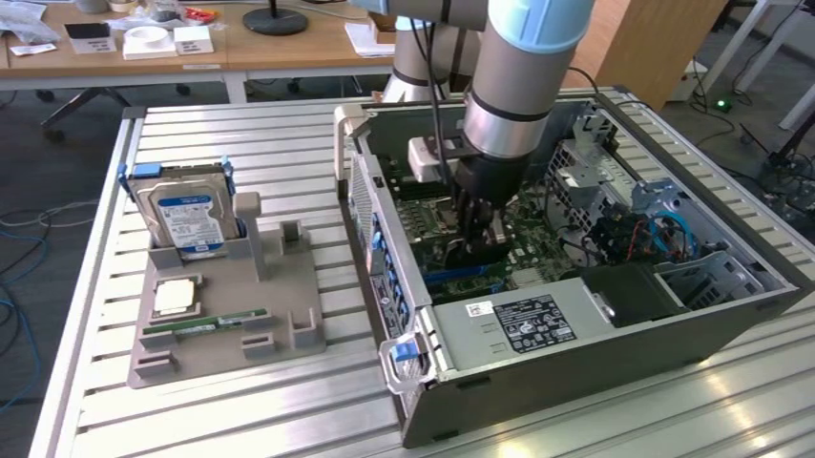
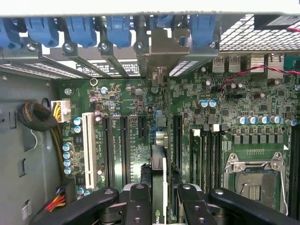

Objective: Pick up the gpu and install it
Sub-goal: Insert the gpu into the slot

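Note:
My gripper [image 1: 476, 243] is down inside the open computer case [image 1: 598, 348], over the green motherboard [image 1: 440, 224]. It is shut on the gpu [image 2: 158, 164], which the wrist view shows edge-on as a thin dark board running between the two black fingers [image 2: 139, 206]. Its silvery bracket [image 2: 161, 49] stands at the case's rear slot openings, among the blue latches [image 2: 117, 30]. The card stands upright along the row of black expansion slots [image 2: 124, 145]. Whether its edge is seated in a slot is hidden by the card itself.
Left of the case in the exterior view, a grey fixture [image 1: 286, 310] holds a blue-and-white hard drive [image 1: 185, 218], a processor chip [image 1: 176, 298] and a green memory stick [image 1: 204, 325]. Inside the case are the power supply [image 1: 535, 320], drive cage [image 1: 707, 277], empty CPU socket [image 2: 255, 180] and cables [image 2: 40, 117].

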